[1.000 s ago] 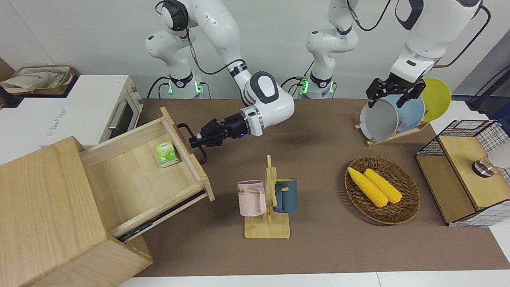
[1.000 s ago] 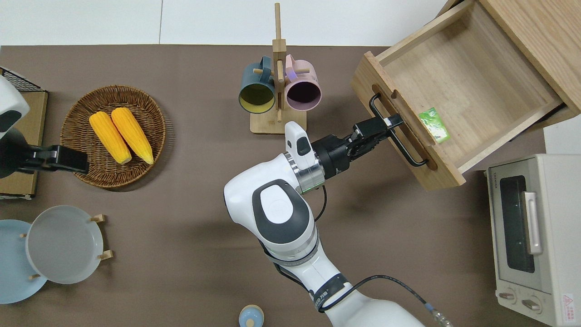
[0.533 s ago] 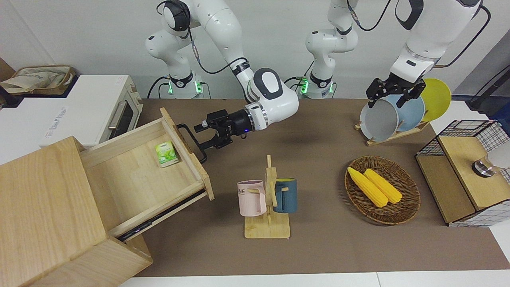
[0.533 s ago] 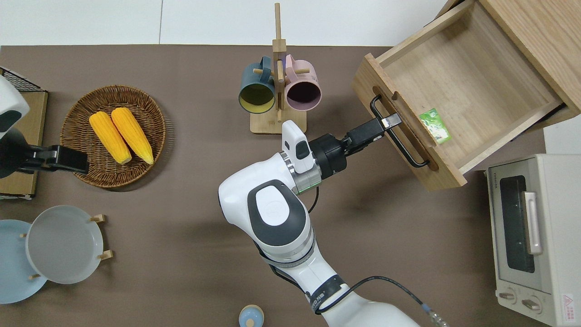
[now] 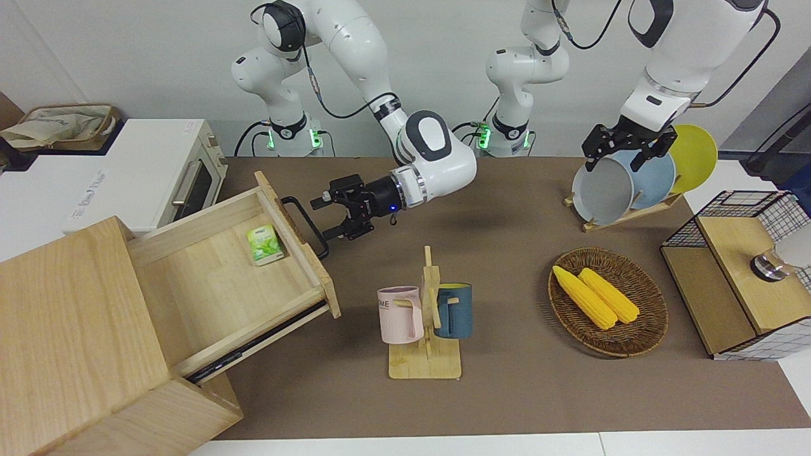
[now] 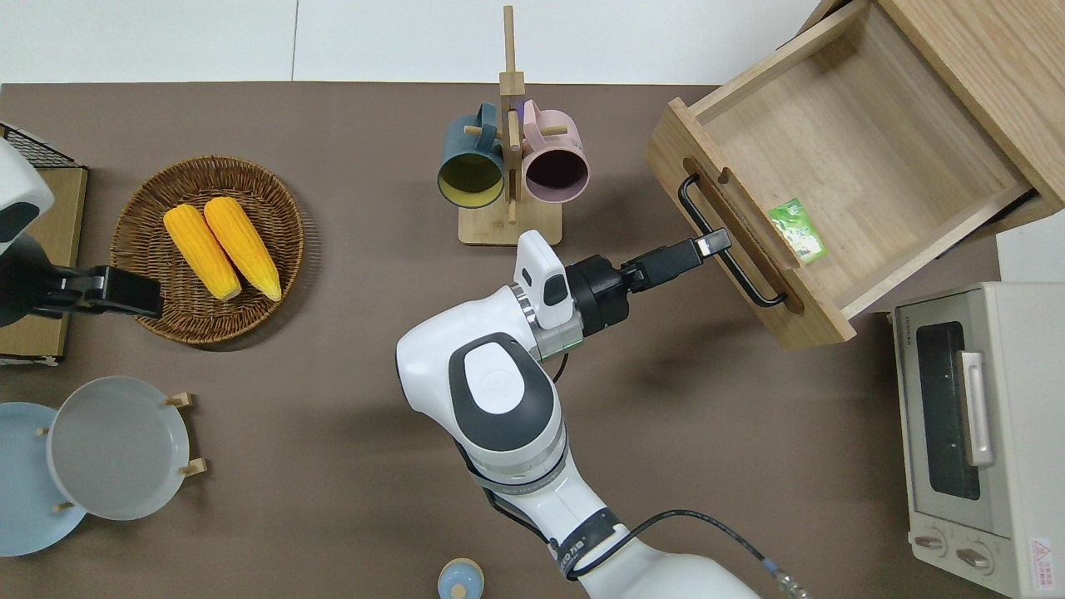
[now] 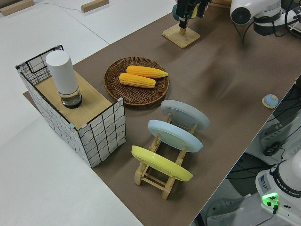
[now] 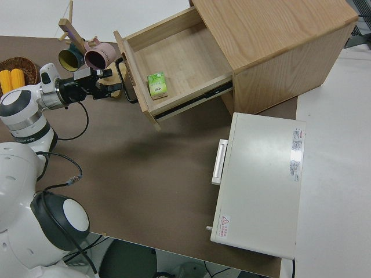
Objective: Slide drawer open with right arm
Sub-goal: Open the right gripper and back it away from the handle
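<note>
The pale-wood drawer point(image 5: 215, 278) stands pulled well out of its cabinet point(image 5: 70, 329), toward the middle of the table. A small green packet point(image 6: 796, 230) lies inside against the front panel. The black loop handle point(image 6: 740, 270) sticks out from that panel. My right gripper point(image 5: 324, 220) is level at the handle and open. One finger is above the bar and one below it, and neither clamps it. In the overhead view the right gripper's tip point(image 6: 714, 244) overlaps the bar. The left arm is parked, its gripper point(image 5: 624, 152) open.
A wooden mug rack point(image 6: 509, 166) with a pink and a blue mug stands close beside the right arm's wrist. A white toaster oven point(image 6: 965, 433) sits nearer to the robots than the drawer. A corn basket point(image 5: 607, 301), plate rack point(image 7: 164, 160) and wire-mesh box point(image 5: 735, 278) occupy the left arm's end.
My right gripper was shut on the handle a second ago. It has opened, and the wrist has drawn back slightly and levelled out. The drawer has stayed where it was.
</note>
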